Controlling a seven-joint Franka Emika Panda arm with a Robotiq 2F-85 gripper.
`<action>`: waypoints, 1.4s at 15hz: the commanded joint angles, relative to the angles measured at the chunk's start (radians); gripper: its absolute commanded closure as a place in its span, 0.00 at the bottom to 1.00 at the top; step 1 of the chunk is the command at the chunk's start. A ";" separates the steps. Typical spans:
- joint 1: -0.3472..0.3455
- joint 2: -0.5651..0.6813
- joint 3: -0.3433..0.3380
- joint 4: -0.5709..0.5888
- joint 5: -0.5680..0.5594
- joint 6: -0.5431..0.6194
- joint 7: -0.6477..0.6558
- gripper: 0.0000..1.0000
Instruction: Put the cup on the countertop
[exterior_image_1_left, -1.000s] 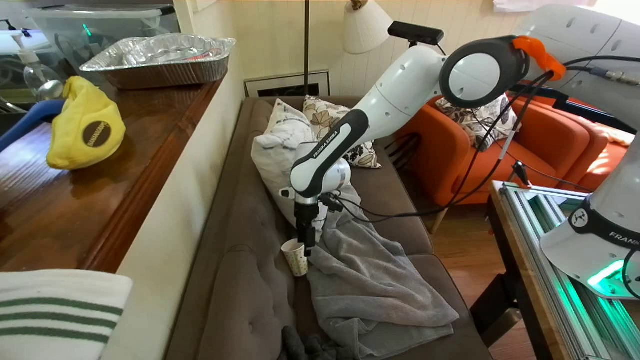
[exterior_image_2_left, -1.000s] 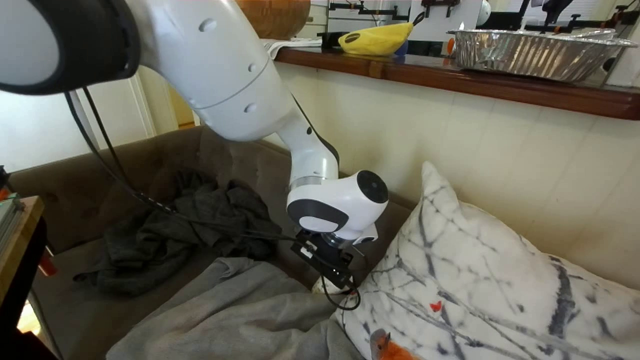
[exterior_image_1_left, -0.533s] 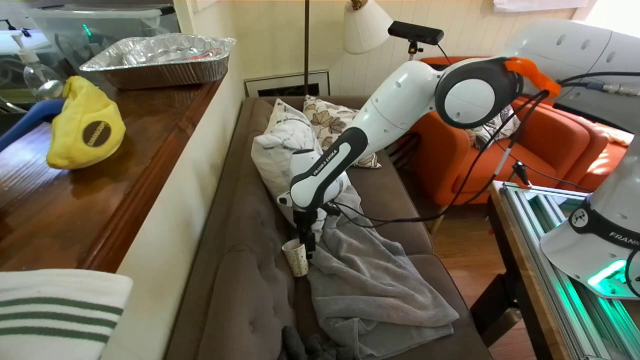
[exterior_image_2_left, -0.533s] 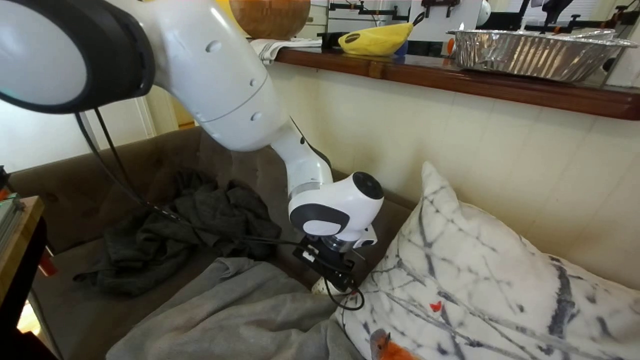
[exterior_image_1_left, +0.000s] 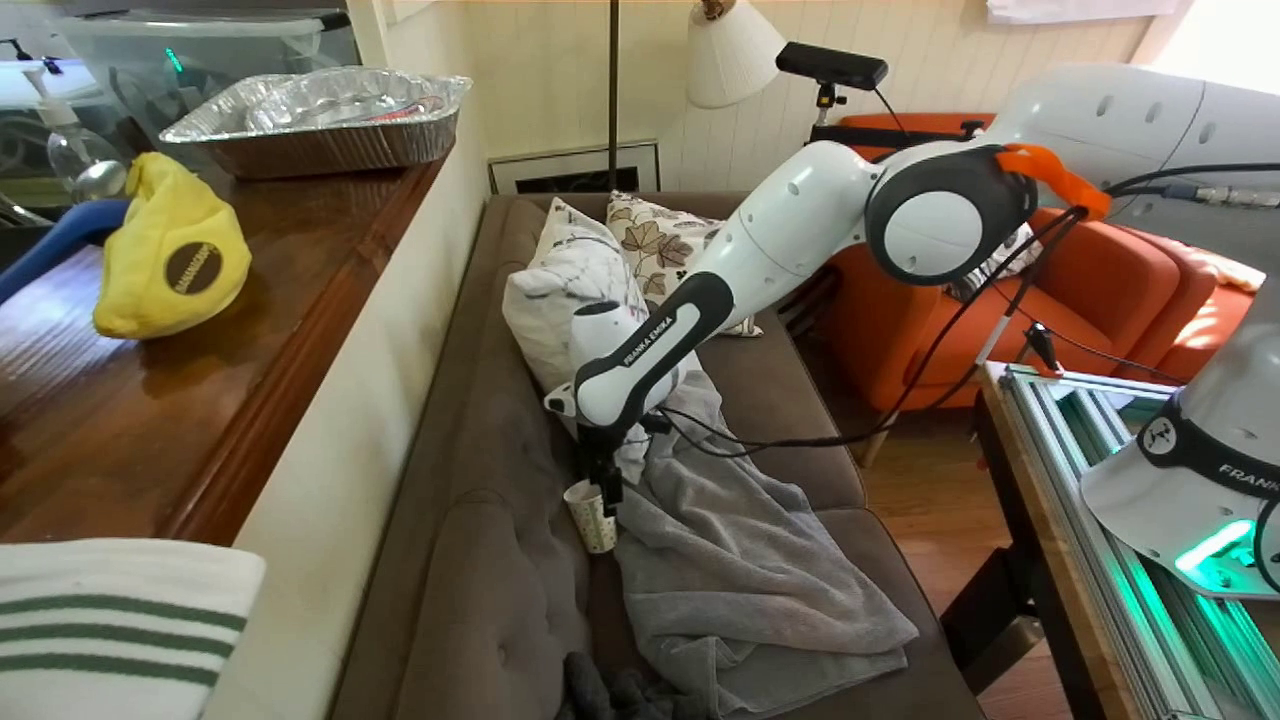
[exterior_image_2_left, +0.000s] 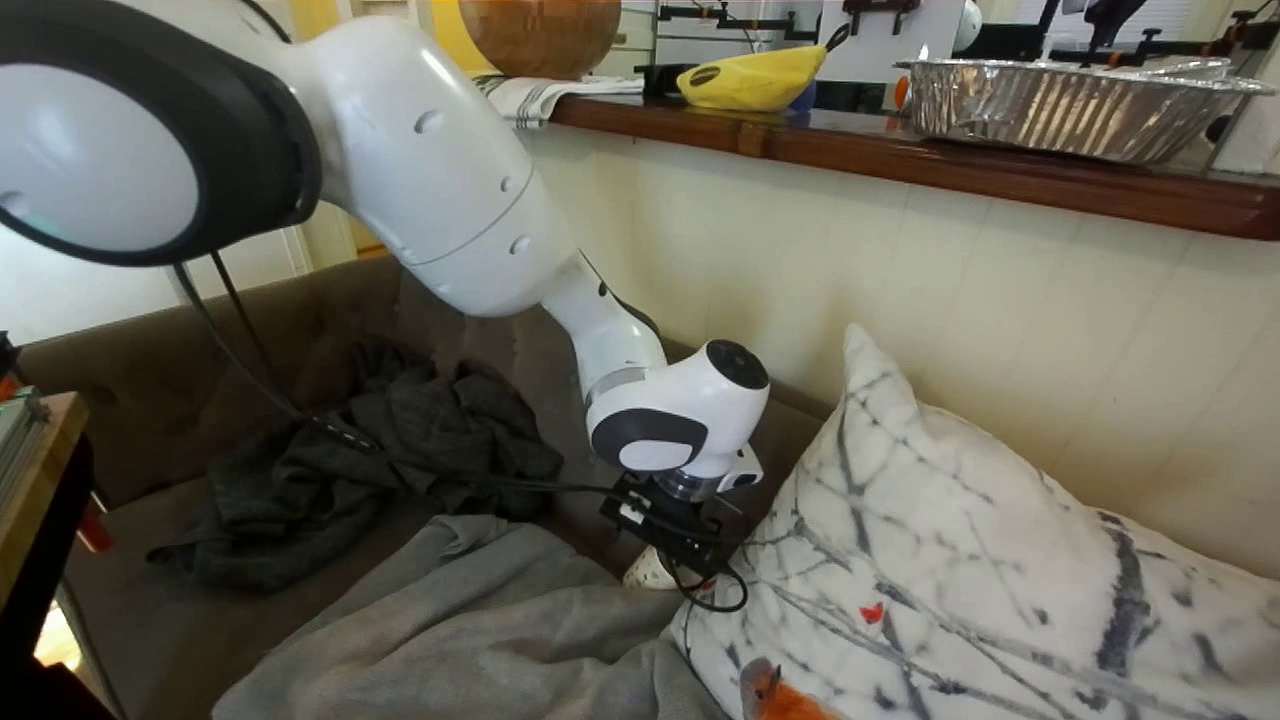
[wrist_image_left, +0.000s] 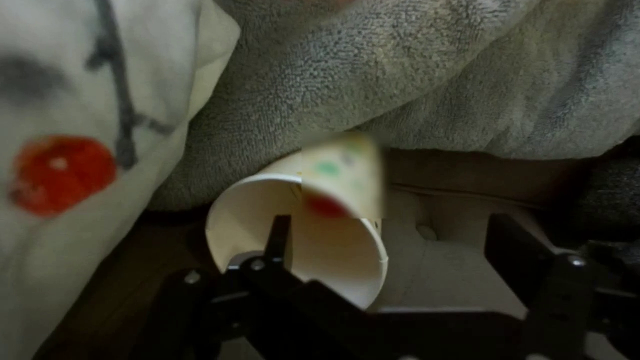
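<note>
The cup (exterior_image_1_left: 590, 522), whitish with fine dark specks, leans on the brown sofa between backrest and blanket, its mouth facing up. It is mostly hidden behind the gripper (exterior_image_2_left: 690, 565) in an exterior view, where its speckled side (exterior_image_2_left: 648, 572) shows. In the wrist view my gripper (wrist_image_left: 391, 227) is open. One finger overlaps the mouth of the cup (wrist_image_left: 330, 250); the other finger is apart from it, over the sofa. I cannot tell how deep the first finger reaches. The brown wooden countertop (exterior_image_1_left: 60, 440) runs above the sofa back and also shows in an exterior view (exterior_image_2_left: 850, 150).
On the countertop are a foil tray (exterior_image_1_left: 340, 140), a yellow banana-shaped pouch (exterior_image_1_left: 180, 260) and a striped towel (exterior_image_1_left: 110, 620). A white branch-print pillow (exterior_image_2_left: 960, 540) and a grey blanket (exterior_image_1_left: 740, 560) lie close to the cup. The sofa backrest (exterior_image_1_left: 480, 560) rises beside it.
The arm's elbow has sunk and the hand has shifted slightly toward the sofa back and the pillow, over the cup. The cup has not visibly moved.
</note>
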 joint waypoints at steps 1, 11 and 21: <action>0.005 0.082 0.015 0.111 -0.034 -0.018 0.011 0.26; 0.000 0.052 0.045 0.083 -0.023 -0.024 -0.023 0.92; 0.084 -0.185 -0.043 -0.076 -0.092 -0.166 0.020 0.99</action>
